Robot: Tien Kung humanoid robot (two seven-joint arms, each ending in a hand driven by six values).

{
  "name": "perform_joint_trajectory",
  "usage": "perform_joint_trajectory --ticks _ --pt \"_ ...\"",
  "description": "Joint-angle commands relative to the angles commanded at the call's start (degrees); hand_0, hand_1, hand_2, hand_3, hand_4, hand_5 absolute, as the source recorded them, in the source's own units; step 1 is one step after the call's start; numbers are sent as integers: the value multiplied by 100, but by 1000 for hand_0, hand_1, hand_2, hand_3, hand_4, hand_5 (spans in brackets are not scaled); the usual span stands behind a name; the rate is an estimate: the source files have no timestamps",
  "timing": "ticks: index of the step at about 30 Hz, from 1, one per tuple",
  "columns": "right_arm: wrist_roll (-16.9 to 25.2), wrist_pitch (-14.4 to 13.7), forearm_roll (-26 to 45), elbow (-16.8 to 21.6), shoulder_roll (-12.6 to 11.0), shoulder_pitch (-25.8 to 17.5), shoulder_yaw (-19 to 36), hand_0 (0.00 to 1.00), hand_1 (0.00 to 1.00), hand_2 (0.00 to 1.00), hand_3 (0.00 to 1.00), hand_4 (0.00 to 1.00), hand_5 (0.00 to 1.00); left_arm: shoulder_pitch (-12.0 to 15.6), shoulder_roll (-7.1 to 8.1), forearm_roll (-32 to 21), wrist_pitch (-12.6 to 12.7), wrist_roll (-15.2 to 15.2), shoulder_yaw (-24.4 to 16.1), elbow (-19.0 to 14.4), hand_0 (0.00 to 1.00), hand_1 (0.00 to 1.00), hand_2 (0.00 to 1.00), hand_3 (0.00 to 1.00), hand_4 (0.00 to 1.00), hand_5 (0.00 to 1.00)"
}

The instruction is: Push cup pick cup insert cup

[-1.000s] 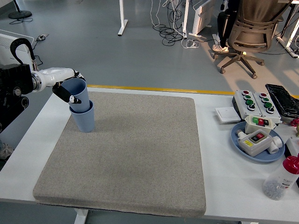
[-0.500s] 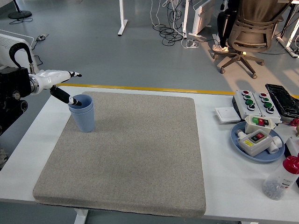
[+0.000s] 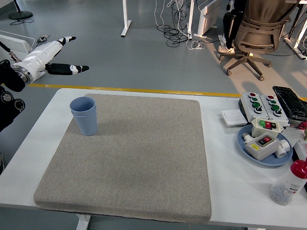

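L hand (image 3: 48,56): released, fingers spread, off table far-left | cups (image 3: 84,115): nested, upright on mat (image 3: 129,158)

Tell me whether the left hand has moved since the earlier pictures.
Yes. The left hand has lifted up and left, away from the nested blue cups, now open beyond the table's far edge.

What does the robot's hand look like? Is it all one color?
No, it has two colors. The left hand has a smooth white shell over the palm and long thin fingers. The fingers are black with small white patches near the tips. The wrist joins a chunky black arm at the picture's left edge. The right hand isn't in view.
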Motion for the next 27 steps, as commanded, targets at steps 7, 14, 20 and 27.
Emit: perform_joint_trajectory --ticks 7,14,20,27 --pt "35 -8 108 -15 -3 32 -58 670 617 629 585 148 491 940 50 -1361 53 442 -1439 -1310 459 571 572 543 567 714" --pt "102 -12 273 -33 -9 89 -147 670 617 628 585 147 489 2470 -55 -3024 4 476 -2664 -2719 456 563 569 538 510 773" --pt "150 0 314 -49 -19 103 -169 669 617 628 585 146 489 3786 -607 -3372 -291 142 -3503 -3512 536 612 623 592 558 878" --pt "179 14 252 -66 -31 -14 -117 669 617 628 585 145 484 5339 -1709 -3540 -429 -485 -4493 -3877 894 907 956 863 685 998"
